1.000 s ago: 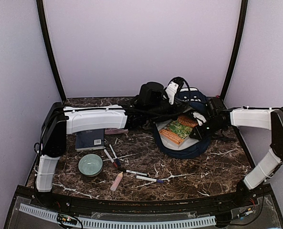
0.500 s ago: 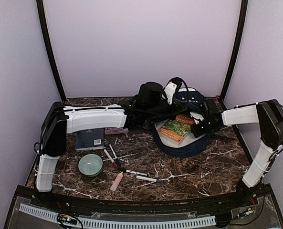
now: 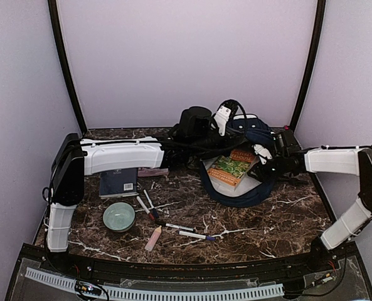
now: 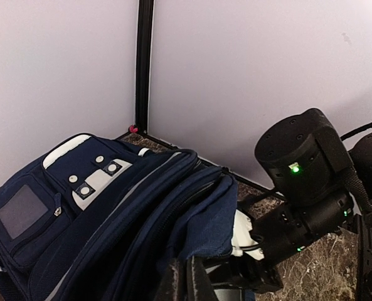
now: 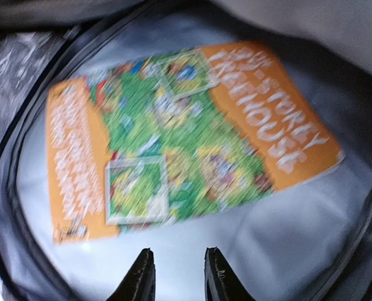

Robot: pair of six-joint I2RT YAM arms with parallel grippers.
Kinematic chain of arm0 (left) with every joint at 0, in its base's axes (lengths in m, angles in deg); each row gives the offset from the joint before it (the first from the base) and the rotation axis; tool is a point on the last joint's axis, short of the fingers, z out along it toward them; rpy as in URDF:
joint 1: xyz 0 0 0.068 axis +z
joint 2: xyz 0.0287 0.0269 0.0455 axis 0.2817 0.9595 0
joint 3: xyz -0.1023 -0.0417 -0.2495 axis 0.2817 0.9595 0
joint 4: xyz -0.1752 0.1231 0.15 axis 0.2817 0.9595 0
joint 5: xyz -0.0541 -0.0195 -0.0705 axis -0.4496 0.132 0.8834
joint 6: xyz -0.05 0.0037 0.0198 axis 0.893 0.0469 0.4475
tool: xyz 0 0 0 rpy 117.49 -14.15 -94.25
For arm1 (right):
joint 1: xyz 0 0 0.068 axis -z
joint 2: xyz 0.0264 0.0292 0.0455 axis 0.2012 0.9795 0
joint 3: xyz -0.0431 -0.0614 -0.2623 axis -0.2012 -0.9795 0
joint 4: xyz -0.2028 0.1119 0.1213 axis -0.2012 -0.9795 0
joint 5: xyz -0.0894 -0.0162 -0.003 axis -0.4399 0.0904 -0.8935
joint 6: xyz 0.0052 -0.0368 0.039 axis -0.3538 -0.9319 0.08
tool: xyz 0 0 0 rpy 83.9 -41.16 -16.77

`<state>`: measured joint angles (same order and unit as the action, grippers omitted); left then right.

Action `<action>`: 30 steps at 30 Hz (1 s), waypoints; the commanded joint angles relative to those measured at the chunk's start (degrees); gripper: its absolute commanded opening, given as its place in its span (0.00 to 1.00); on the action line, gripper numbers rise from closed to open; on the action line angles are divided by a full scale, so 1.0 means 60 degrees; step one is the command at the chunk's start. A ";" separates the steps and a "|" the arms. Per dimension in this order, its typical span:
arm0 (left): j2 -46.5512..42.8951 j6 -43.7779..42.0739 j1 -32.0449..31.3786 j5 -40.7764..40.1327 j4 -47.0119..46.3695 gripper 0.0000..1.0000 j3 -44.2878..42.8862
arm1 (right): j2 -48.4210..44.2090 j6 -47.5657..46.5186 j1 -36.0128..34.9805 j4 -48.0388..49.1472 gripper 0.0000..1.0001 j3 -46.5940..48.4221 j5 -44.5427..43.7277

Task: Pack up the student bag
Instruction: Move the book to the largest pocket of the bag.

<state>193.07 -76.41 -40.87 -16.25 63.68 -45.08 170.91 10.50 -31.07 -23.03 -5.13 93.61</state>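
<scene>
My left claw pinches the rim of the navy-blue fabric student bag; my right claw, parted and empty, faces a flat orange-and-green book at twelve o'clock.

Tabletop: dark brown marble pattern with white veins.

Left part: flat navy-blue book with a white barcode label on its cover. A pale green bowl stands upright just in front of it.

Right of the bowl: one white marker, a second white marker close beside it, a pink tube, a black-tipped pen and a blue-capped pen. All lie flat.

Black frame post against the lilac wall.
</scene>
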 commanded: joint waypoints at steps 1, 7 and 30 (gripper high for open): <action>-0.0982 0.0058 -0.0071 0.0091 -0.1058 0.00 0.0053 | -0.0812 -0.1137 -0.0059 -0.1269 0.28 -0.0501 0.0914; -0.0978 0.0068 -0.0070 0.0112 -0.1088 0.00 0.0042 | -0.1667 -0.1666 -0.0530 -0.1756 0.32 -0.0573 0.0905; -0.0982 0.0081 -0.0057 0.0266 -0.0897 0.00 -0.0073 | 0.1588 -0.3366 -0.2736 -0.0817 0.46 0.1095 -0.1819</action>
<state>193.07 -76.39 -40.92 -16.04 63.29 -44.27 178.10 -6.29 -46.28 -28.78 0.05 87.17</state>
